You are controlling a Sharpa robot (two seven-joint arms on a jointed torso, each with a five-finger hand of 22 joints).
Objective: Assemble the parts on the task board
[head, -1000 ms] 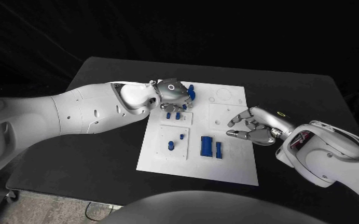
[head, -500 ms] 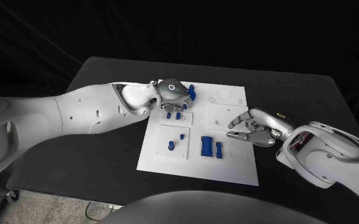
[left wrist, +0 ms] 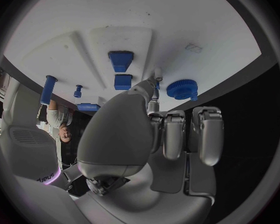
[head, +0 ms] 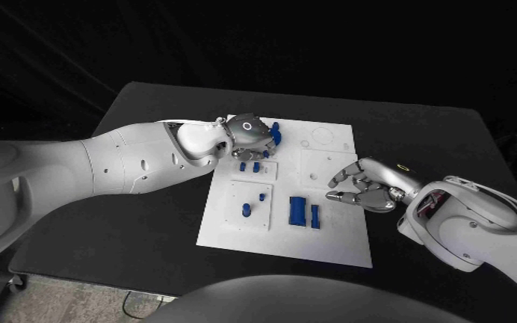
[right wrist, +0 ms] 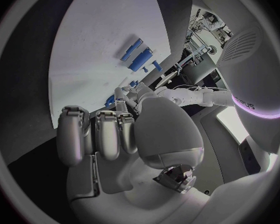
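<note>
- Presently the left hand (head: 250,134) hangs over the far left corner of the flat white task board (head: 334,241) on the black surface (head: 140,211); its fingers (left wrist: 205,134) are curled in side by side, and whether they grip anything I cannot tell.
- Just past those fingertips a round blue toothed gear part (left wrist: 181,89) sits on the board, close to its edge.
- Just beside the hand on the near side, two small blue block parts (head: 250,166) stand in a raised square panel.
- Over at the board's right edge, the right hand (head: 364,186) has its fingers curled together above the white plate, with nothing seen in them.
- Beside that hand, toward the board's middle, two long blue bar parts (head: 304,211) lie side by side.
- Left of the bars, a small blue peg part (head: 246,208) sits on another square panel.
</note>
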